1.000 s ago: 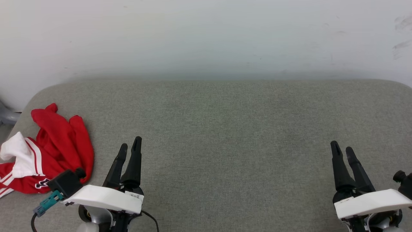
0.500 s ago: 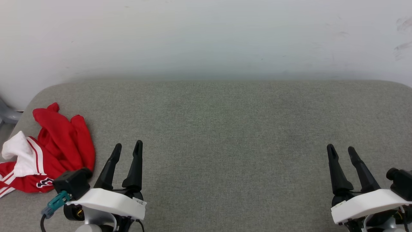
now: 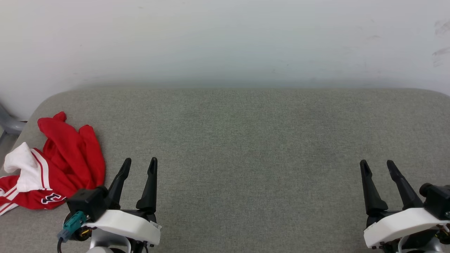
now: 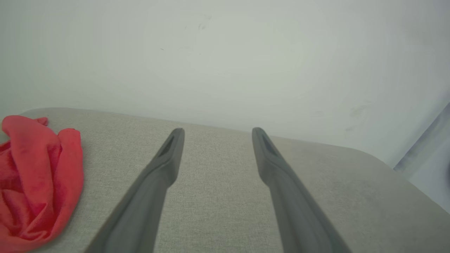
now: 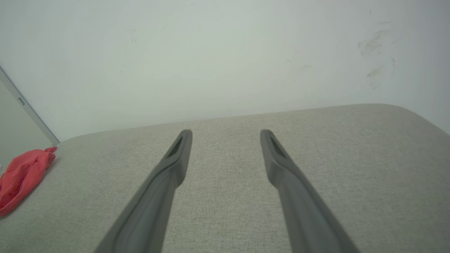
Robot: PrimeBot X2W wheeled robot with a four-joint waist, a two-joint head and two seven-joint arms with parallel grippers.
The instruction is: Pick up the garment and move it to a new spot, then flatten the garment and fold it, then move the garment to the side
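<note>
Nearest the head camera, at about seven o'clock in its view, the left gripper (image 3: 140,160) rises from a white wrist shell. Its two dark fingers are spread wide, with nothing between them but grey cloth. A black block with a teal plug (image 3: 75,219) sits on the shell's nine-o'clock side. At about five o'clock the right gripper (image 3: 377,162) stands the same way, fingers wide apart and empty. Both point toward twelve o'clock and are well apart from each other.

The garment (image 3: 66,154) lies in a crumpled heap at about eight o'clock, on the left end of the padded surface (image 3: 246,140). It is just beside the left gripper's outer finger, with a strip of grey showing between them. Red folds lie uppermost, and a white sleeve with red striping bunches at the heap's nine-o'clock side. A bit of black, white-outlined lettering shows at its near edge. From the left wrist it sits at nine o'clock of the open fingers; from the right wrist it is small and far off at eight o'clock.

The grey woven pad has rounded corners and runs on toward twelve o'clock, where it meets a pale wall (image 3: 225,42) with faint dark scuffs (image 3: 439,52) at two o'clock. Past the pad's corner at nine o'clock a grey curved piece (image 3: 8,124) shows — what it is cannot be told.
</note>
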